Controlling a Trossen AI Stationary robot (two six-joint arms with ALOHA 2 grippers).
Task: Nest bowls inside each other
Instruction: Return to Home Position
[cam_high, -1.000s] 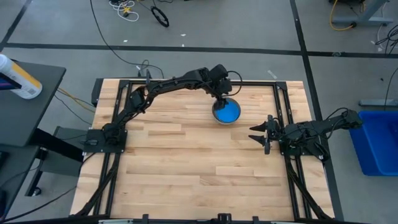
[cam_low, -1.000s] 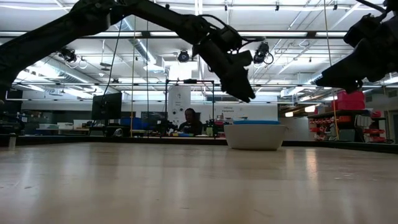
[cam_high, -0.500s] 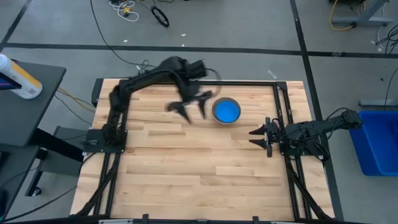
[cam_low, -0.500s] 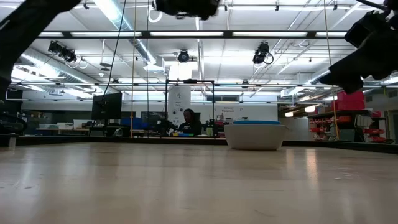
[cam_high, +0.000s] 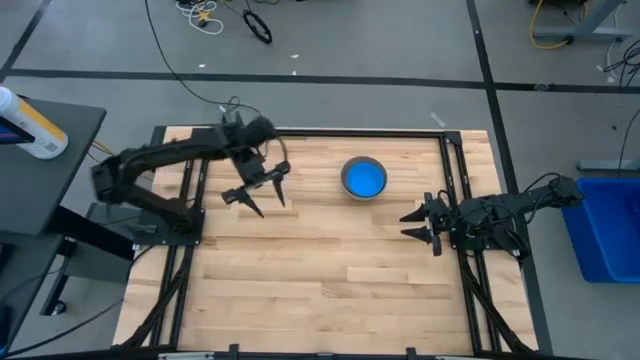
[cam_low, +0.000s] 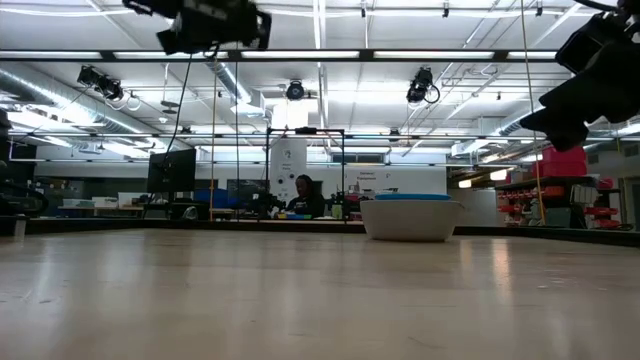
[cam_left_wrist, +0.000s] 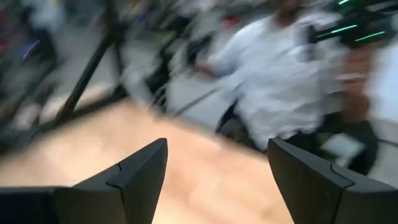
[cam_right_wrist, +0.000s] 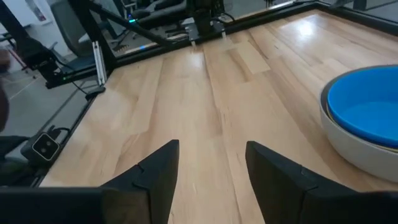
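Observation:
A stack of bowls stands on its base on the wooden table, toward the far right: a grey outer bowl with a light blue bowl nested inside it. My left gripper hovers open over the table's far left part, well left of the bowls, with nothing between its fingers. My right gripper stays open near the right edge, just near-right of the stack, also empty. Other bowls do not show.
A black frame runs around the table's edges. A blue bin stands on the floor to the right. A dark side table with a white bottle is at the left. People show beyond the table.
My left gripper has drawn away from above the bowls, swinging toward the table's left edge and rising a little, turning from pointing down to nearly level and rolling as it went. It stays open. The stack of bowls has kept its place.

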